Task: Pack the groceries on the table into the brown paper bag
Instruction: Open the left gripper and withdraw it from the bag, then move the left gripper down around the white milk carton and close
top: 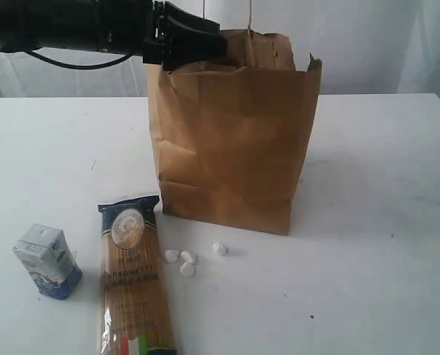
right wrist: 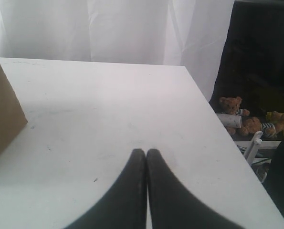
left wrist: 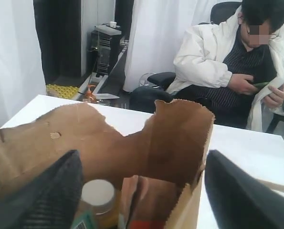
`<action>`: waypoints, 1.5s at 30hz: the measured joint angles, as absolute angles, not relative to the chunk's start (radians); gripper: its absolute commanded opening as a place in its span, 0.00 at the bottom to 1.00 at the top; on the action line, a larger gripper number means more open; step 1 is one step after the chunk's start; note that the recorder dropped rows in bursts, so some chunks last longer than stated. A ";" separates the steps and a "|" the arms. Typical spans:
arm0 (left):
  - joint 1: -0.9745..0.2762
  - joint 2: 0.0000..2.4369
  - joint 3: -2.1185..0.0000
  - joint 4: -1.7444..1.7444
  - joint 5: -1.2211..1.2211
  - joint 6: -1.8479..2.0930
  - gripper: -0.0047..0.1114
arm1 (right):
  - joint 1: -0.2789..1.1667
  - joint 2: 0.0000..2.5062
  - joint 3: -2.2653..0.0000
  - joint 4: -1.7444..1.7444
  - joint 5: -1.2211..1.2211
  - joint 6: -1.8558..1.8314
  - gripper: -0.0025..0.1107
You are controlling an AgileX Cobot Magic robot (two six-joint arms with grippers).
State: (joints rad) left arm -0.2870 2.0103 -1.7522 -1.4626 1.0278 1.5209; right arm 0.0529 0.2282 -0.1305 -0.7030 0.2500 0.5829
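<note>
Brown paper bag [top: 234, 140] stands creased, rim torn.

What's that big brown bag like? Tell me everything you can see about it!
The brown paper bag is tall, made of creased kraft paper, and stands upright on the white table, open at the top. Its rim is ragged, and thin loop handles stick up. Inside, a white-capped bottle and a brown pouch show. The spaghetti packet lies near its front corner. The left gripper hangs open over its mouth; whether it touches the rim is unclear.
</note>
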 measured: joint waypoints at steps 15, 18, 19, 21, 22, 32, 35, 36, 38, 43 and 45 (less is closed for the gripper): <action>-0.192 1.874 -1.752 -1.290 1.030 1.458 0.62 | 0.053 0.228 -0.130 -0.703 0.250 0.583 0.02; -0.142 1.837 -1.752 -1.218 1.028 1.384 0.50 | 0.053 0.228 -0.130 -0.703 0.250 0.583 0.02; -0.132 1.829 -1.752 -1.208 1.026 1.359 0.44 | 0.053 0.228 -0.130 -0.703 0.250 0.583 0.02; -0.093 1.805 -1.752 -1.197 1.012 1.313 0.32 | 0.053 0.228 -0.130 -0.703 0.250 0.583 0.02; -0.075 1.793 -1.752 -1.197 1.003 1.289 0.27 | 0.053 0.228 -0.130 -0.703 0.250 0.583 0.02; 0.062 1.729 -1.754 -1.162 0.901 0.955 0.04 | 0.053 0.228 -0.130 -0.703 0.250 0.583 0.02; 0.073 1.729 -1.754 -1.040 0.828 0.816 0.04 | 0.053 0.228 -0.130 -0.703 0.250 0.583 0.02; 0.073 1.729 -1.754 -0.949 0.801 0.733 0.04 | 0.053 0.228 -0.130 -0.703 0.250 0.583 0.02; 0.073 1.729 -1.754 -0.782 0.758 0.583 0.04 | 0.053 0.228 -0.130 -0.703 0.250 0.583 0.02; 0.075 1.727 -1.754 -0.319 0.719 0.188 0.04 | 0.053 0.228 -0.130 -0.703 0.250 0.583 0.02; 0.075 1.718 -1.748 -0.211 0.717 0.088 0.04 | 0.053 0.228 -0.130 -0.703 0.250 0.583 0.02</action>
State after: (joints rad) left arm 0.0747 1.7183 -1.7481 -0.2112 0.7173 0.0884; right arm 0.0529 0.2282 -0.1305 -0.7030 0.2500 0.5829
